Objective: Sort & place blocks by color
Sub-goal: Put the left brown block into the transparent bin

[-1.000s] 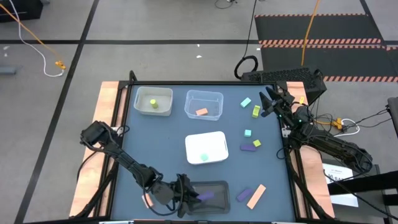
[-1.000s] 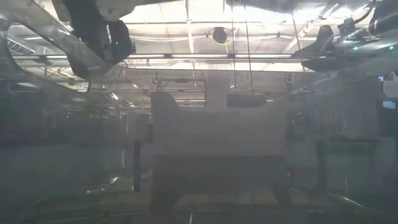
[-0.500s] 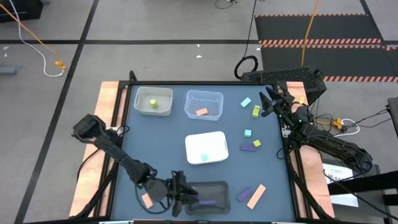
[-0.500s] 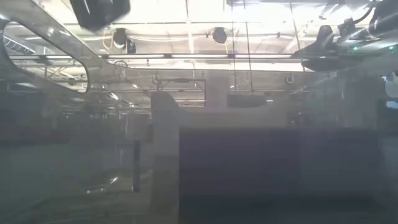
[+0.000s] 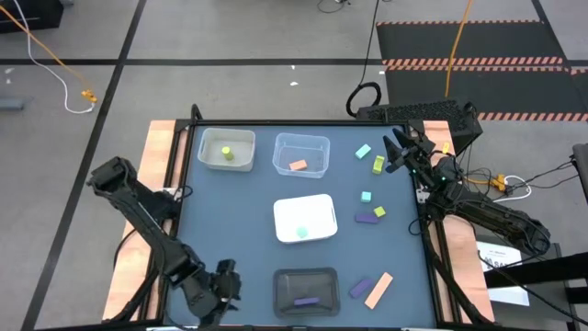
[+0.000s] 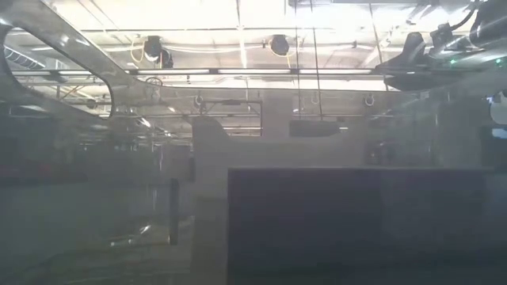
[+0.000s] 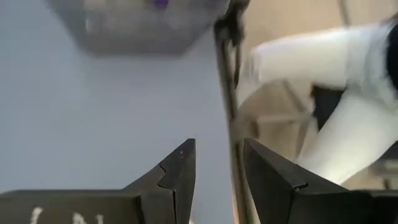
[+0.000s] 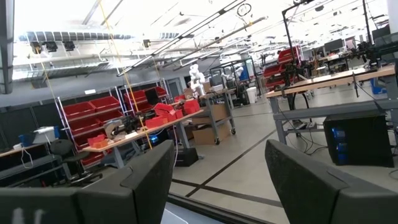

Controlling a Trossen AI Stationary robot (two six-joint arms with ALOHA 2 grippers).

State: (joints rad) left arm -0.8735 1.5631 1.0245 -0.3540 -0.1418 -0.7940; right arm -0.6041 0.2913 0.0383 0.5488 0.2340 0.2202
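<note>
While the purple bar (image 5: pixel 306 301) lies inside the dark tray (image 5: pixel 307 274), I see my left gripper (image 5: pixel 223 282) empty and narrowly parted over bare mat beside that tray, near the table's front edge; the right gripper (image 5: pixel 393 152) waits just over half open, far corner.

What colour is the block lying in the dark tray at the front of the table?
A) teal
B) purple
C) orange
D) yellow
B: in the high view a purple bar lies inside the dark tray, alone there.
</note>
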